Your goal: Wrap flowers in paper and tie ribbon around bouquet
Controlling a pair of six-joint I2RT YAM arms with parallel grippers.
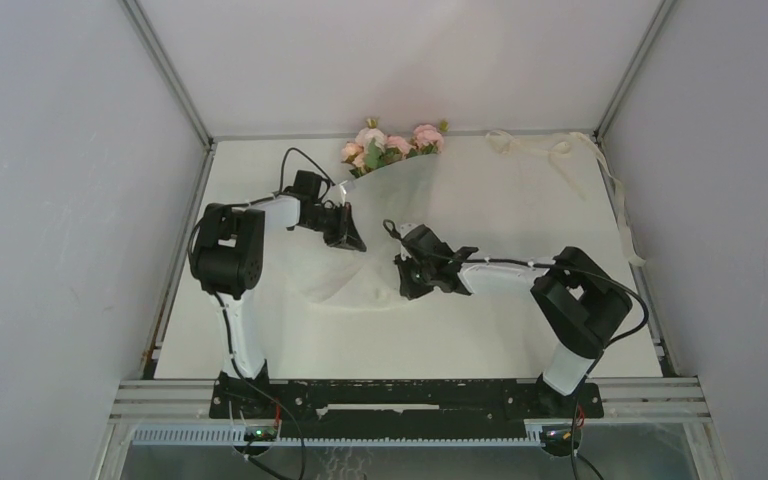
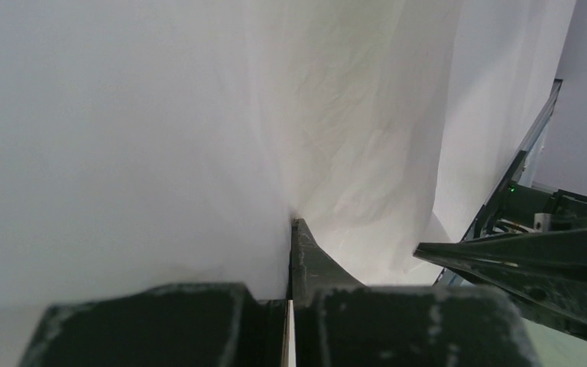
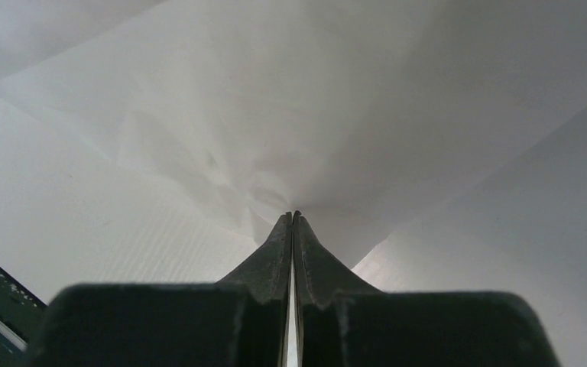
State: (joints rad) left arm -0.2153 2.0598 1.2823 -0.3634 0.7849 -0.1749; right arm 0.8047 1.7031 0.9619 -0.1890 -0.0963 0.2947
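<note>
Right gripper (image 3: 291,218), nearest to its own camera, has its two fingers pressed flat together with a fold of the paper (image 1: 385,200) caught at their tips, so it reads as clamped on the sheet with no gap to spare. Left gripper (image 2: 292,225) is likewise closed tight, and a thin white edge of the same sheet runs between its fingers and rises steeply in front of them. From above, the two arms reach in from either side. The left one holds the sheet's left edge and the right one holds its nearer right side, so the sheet stands lifted off the table (image 1: 520,200) as a loose half-cone between them. At the far end of that cone the flowers (image 1: 390,145) poke out, pink heads and leaves clear of the sheet, while the stems are hidden under it. I judge the wrapping step to be in hand and not finished: the sheet is gathered but its edges have not been lapped over one another. The next move probably calls for drawing one held edge across the other around the stems, gently enough not to tear the thin sheet or drag the blooms out. Farthest off, the ribbon (image 1: 530,147) lies limp along the back right of the table, well apart from both grippers and untouched.
</note>
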